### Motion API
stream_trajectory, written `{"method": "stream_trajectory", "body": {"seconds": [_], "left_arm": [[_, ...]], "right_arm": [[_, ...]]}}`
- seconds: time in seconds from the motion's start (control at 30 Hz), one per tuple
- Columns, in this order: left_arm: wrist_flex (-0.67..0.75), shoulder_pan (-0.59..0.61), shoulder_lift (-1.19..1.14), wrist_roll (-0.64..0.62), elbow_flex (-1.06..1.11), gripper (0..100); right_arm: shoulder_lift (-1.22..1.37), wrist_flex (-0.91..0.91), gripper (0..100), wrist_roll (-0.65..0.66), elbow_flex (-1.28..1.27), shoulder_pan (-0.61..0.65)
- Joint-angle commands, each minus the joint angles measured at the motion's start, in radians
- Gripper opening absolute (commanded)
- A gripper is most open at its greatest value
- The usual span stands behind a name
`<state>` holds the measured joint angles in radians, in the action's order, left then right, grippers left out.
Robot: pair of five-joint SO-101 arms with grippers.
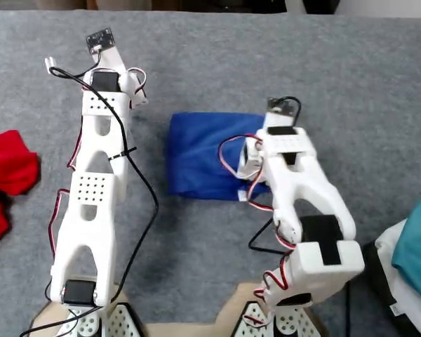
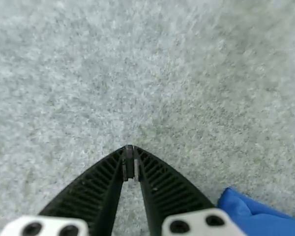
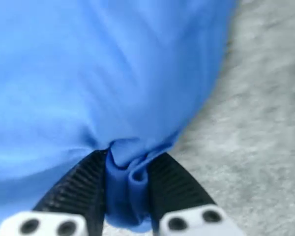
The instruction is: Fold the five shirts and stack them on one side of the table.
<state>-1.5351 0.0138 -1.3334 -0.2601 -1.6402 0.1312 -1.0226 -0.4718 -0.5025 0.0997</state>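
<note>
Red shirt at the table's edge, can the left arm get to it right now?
Probably yes: the left tool hangs shut and empty above the table, and nothing lies between it and the red shirt off to its side.

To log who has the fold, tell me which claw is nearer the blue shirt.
Right. The right claw is shut on the blue shirt, pinching a bunch of its cloth. The left claw is shut over the table beside the shirt, not touching it.

One camera looks down on my table (image 1: 351,63); two ride close behind my left pincer (image 2: 129,164) and right pincer (image 3: 127,173); all see the shirt (image 1: 196,158).
</note>
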Motion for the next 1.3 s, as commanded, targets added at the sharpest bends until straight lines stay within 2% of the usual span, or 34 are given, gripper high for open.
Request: {"method": "stream_trajectory", "body": {"seconds": [0.0, 0.47, 0.73, 0.93, 1.27], "left_arm": [[0.018, -0.006, 0.021, 0.011, -0.032, 2], [0.018, -0.006, 0.015, 0.011, -0.032, 2], [0.018, -0.008, 0.013, 0.011, -0.032, 2], [0.014, -0.023, 0.013, 0.012, -0.031, 2], [0.018, -0.023, 0.012, 0.012, -0.029, 2]], "right_arm": [[-0.148, 0.015, 0.4, 0.046, 0.031, -0.074], [-0.512, -0.051, 0.4, 0.213, 0.031, -0.470], [-0.582, -0.029, 0.4, 0.236, 0.111, -0.536], [-0.590, -0.072, 0.4, 0.313, 0.294, -0.754], [-0.590, -0.186, 0.4, 0.480, 0.363, -1.176]]}}
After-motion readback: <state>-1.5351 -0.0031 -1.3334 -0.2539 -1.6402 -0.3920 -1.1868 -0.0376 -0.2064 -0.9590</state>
